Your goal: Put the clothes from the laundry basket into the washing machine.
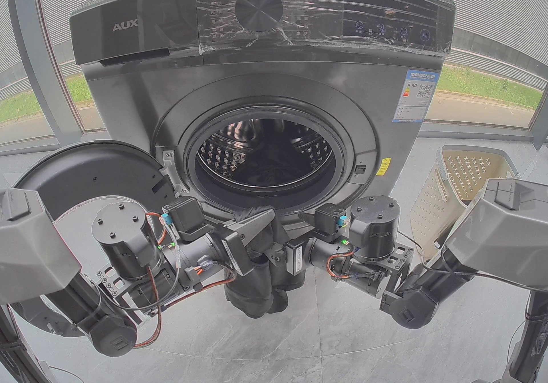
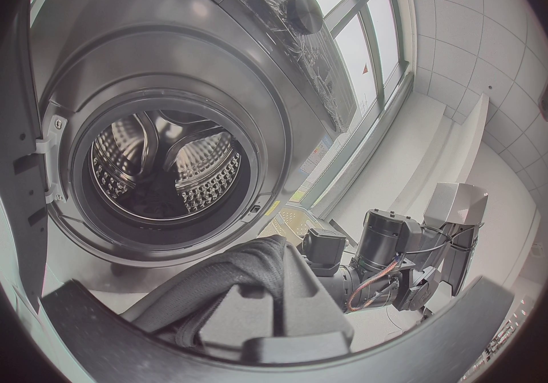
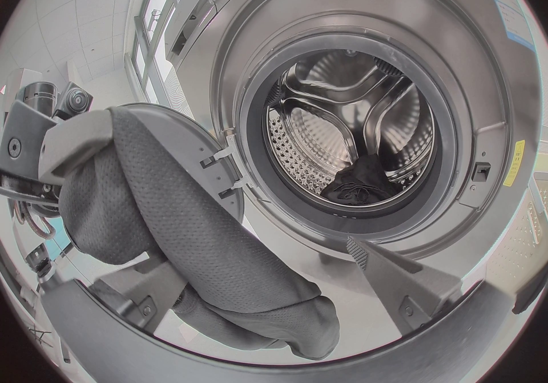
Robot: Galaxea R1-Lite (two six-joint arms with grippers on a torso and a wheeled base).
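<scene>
A dark grey mesh-knit garment [image 1: 257, 287] hangs in a limp bundle from the left gripper [image 1: 258, 230], whose jaws are clamped on its upper fold. The right gripper [image 3: 257, 255] sits just beside it with jaws spread apart, the cloth draped against one finger. Directly ahead of both grippers gapes the round steel drum [image 1: 265, 158] of a grey front-loading washing machine [image 1: 142, 98], with a black piece of clothing [image 3: 359, 187] lying inside. A beige perforated plastic laundry basket [image 1: 456, 184] stands out beyond the right gripper. The garment looks light, soft and floppy. Its hanging tail will likely catch the drum's rim, so a second pinch lower, on the bunched part, seems wise.
</scene>
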